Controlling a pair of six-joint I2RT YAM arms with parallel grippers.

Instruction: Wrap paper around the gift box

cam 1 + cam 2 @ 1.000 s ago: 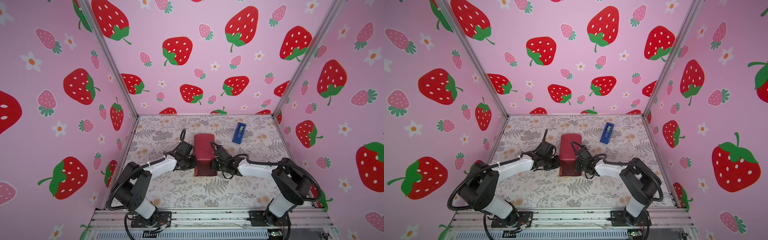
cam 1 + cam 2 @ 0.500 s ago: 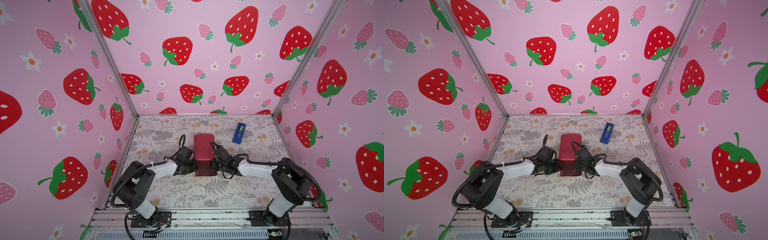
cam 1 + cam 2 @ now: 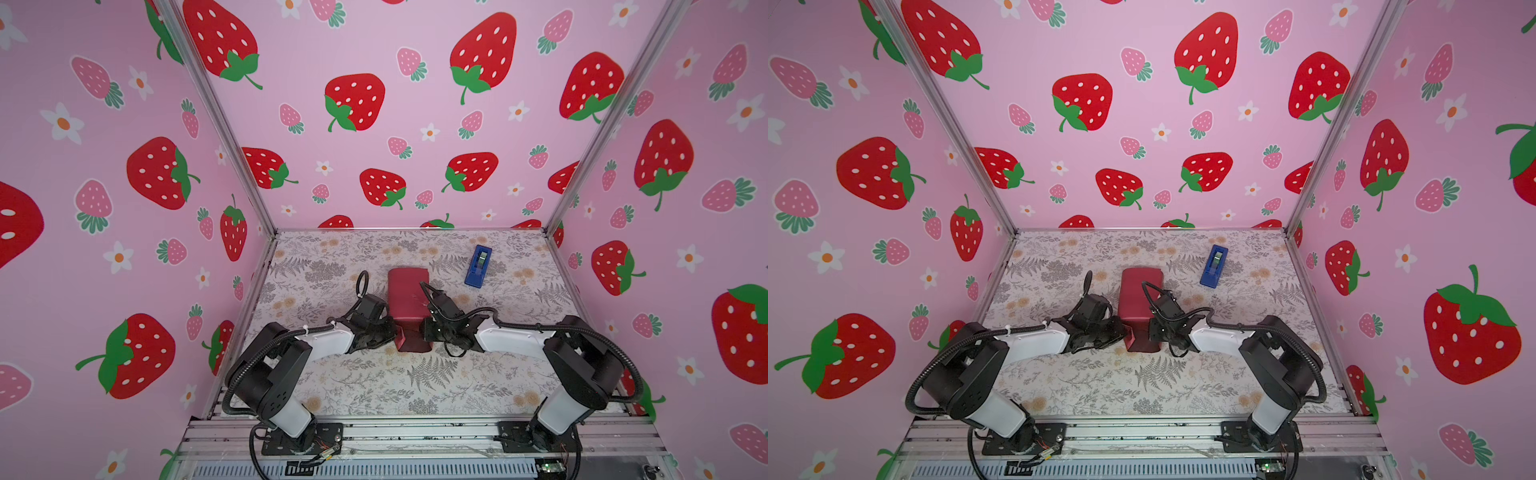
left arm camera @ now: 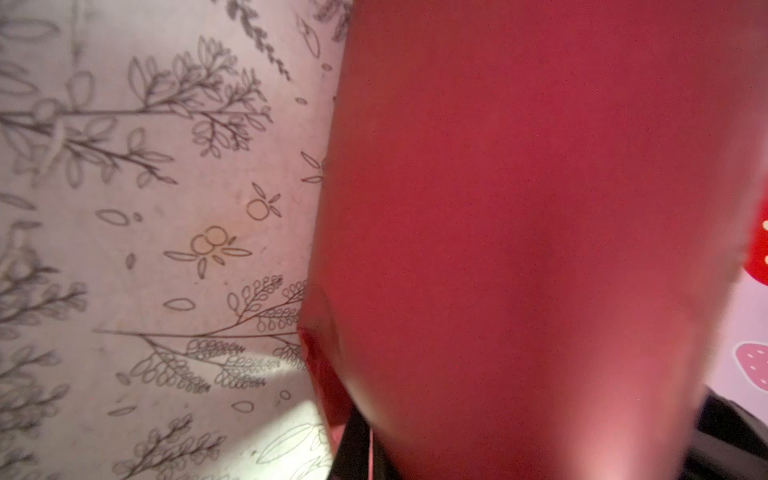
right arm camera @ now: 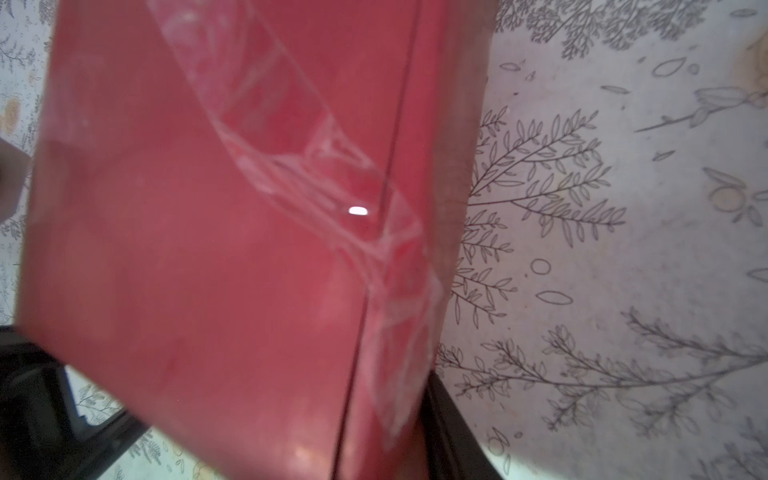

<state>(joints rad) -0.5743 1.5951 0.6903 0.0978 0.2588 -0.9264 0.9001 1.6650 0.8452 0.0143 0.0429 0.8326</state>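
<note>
The maroon paper (image 3: 407, 295) (image 3: 1138, 299) is wrapped round the gift box, which is fully hidden under it, at the middle of the table. My left gripper (image 3: 395, 332) (image 3: 1127, 332) is at the package's near left corner, shut on a thin paper flap (image 4: 320, 374) that shows as a red sliver between its dark fingers (image 4: 353, 449). From the right, my right gripper (image 3: 424, 330) (image 3: 1150, 330) clasps the near end. The papered end (image 5: 228, 249), with clear tape (image 5: 311, 166) across a seam, fills the gap, and a black finger (image 5: 449, 424) presses its side.
A bright-blue tape dispenser (image 3: 478, 266) (image 3: 1213, 266) lies at the back right on the floral table cover (image 3: 415, 382). Pink strawberry walls close in the left, back and right. An aluminium rail (image 3: 415, 432) carrying both arm bases runs along the front edge.
My left gripper has slid from the package's left side toward its near corner and closed on the paper flap. The right gripper stayed put and narrowed slightly.
</note>
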